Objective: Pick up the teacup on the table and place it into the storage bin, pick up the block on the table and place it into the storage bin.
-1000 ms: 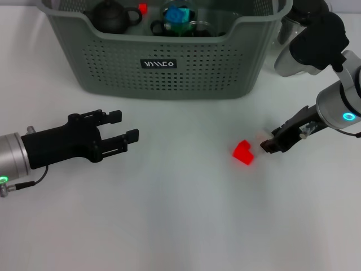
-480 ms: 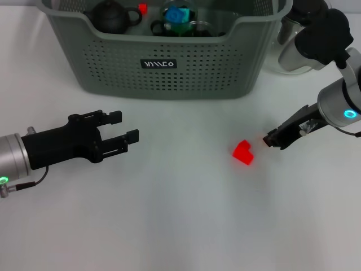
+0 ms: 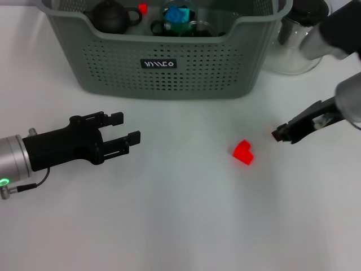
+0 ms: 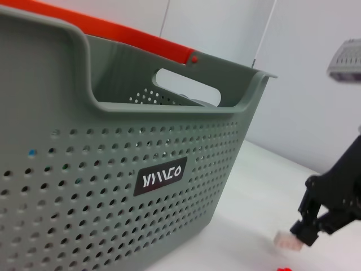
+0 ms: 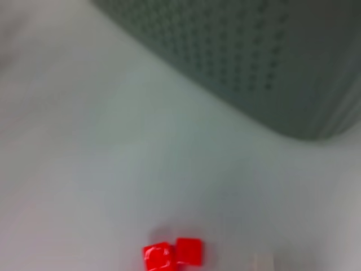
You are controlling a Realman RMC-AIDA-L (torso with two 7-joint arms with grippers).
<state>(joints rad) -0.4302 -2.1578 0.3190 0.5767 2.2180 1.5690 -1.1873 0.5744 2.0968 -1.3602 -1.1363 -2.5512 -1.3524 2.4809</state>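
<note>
Left gripper (image 3: pixel 125 135) sitting at mid-left of the head view, lying low over the white bench (image 3: pixel 169 214), fingers (image 3: pixel 115 117) spread apart, grasping nothing. Up top, spanning the upper middle of the frame, the grey-green storage bin (image 3: pixel 169 73) with its black label (image 3: pixel 158 64); inside along the top edge, a dark teapot (image 3: pixel 111 17), a small red piece (image 3: pixel 142 8) and a blue thing (image 3: pixel 178 15) among dark cups. Just right of centre, two red blocks (image 3: pixel 243 152) lying loose on the bench, well apart from the bin. Right of that, the right gripper (image 3: pixel 280 134) at mid-right, near the blocks but not touching; can't tell whether its fingers are released or clenched. Upper right corner, a clear glass pitcher (image 3: pixel 290 51) beside the bin. From the right wrist view, same blocks (image 5: pixel 172 254) low in the frame, bin wall above.
</note>
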